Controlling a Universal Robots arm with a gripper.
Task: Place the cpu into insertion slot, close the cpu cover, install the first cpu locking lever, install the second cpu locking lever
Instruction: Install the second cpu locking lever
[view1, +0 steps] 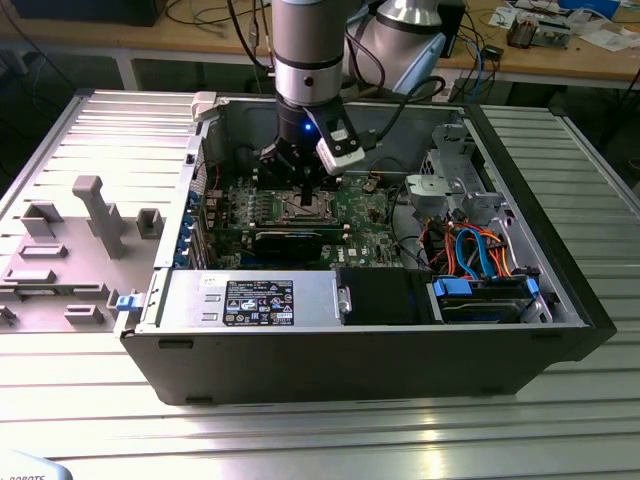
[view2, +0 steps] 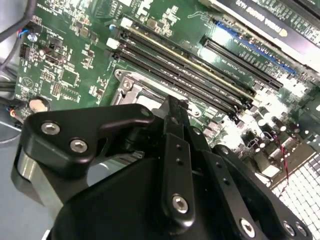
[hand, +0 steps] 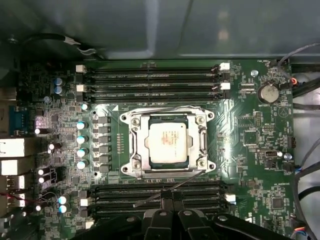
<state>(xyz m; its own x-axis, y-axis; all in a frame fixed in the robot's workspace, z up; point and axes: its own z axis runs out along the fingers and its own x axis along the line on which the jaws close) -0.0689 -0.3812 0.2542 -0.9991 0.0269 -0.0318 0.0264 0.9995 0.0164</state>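
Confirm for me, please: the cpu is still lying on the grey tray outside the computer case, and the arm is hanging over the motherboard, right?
Not quite. The cpu already sits in the insertion slot on the green motherboard, with the cpu cover framing it, as the first wrist view shows. The arm does hang over the motherboard.

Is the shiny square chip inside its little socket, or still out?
In. In the first wrist view the cpu lies flat in the insertion slot, with the cpu cover framing it.

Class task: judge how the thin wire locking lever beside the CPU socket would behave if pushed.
The locking lever is a thin bare wire, so it probably flexes and springs back. Its smooth metal looks slippery. It sticks out over the memory slots, so it may swing rather than slide.
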